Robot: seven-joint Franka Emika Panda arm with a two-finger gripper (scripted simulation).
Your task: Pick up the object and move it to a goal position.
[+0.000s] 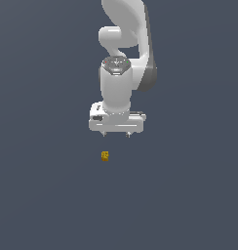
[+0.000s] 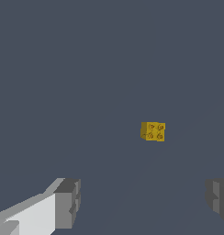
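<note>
White two-fingered hand [image 1: 116,135] of the Panda arm hangs above the flat dark grey-blue table [image 1: 48,195], pointing straight down, fingers [image 2: 68,202] spread wide with nothing between them. Wrist view shows the grey finger pads far apart and bare surface in the gap. The tiny yellow-orange studded toy brick [image 1: 105,156] sits alone on the table, studs up, apart from the hand, below it in the exterior view and slightly toward that view's left; in the wrist view it lies off the line between the fingers. Step judged: approach, before any grasp. Next move calls for centring over the brick, then descending to straddle it. No goal marker is visible.
</note>
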